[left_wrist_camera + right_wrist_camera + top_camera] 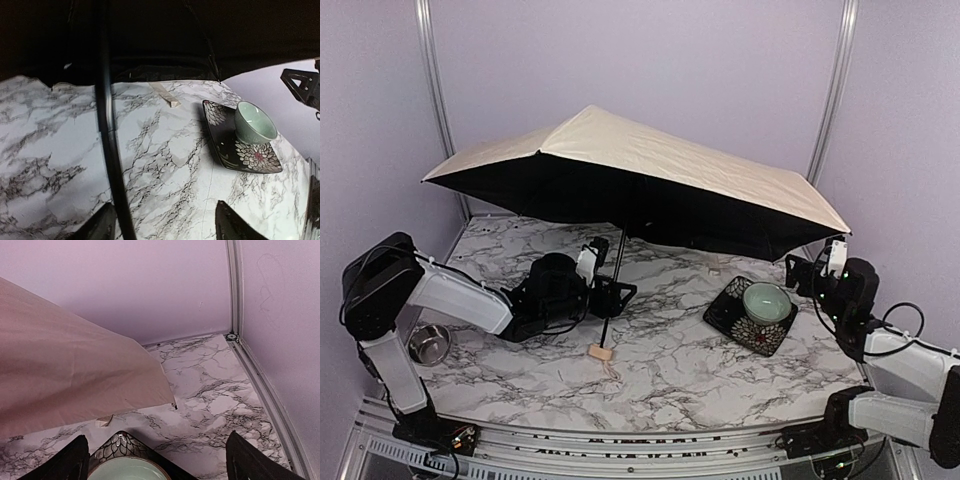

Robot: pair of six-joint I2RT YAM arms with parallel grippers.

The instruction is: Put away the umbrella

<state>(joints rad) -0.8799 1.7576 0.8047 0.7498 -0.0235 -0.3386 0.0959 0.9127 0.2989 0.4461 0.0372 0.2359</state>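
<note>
The umbrella is open, its cream-beige canopy spread over the back of the table. Its thin black shaft slants down to the pale tan handle, which rests on the marble. My left gripper is open around the shaft. In the left wrist view the shaft runs between the jaws, close beside the left finger, under the black lining. My right gripper is open and empty by the canopy's right edge.
A black patterned plate holding a pale green bowl sits right of centre, just below my right gripper. A small steel bowl stands at the left near my left arm. Walls enclose the marble table.
</note>
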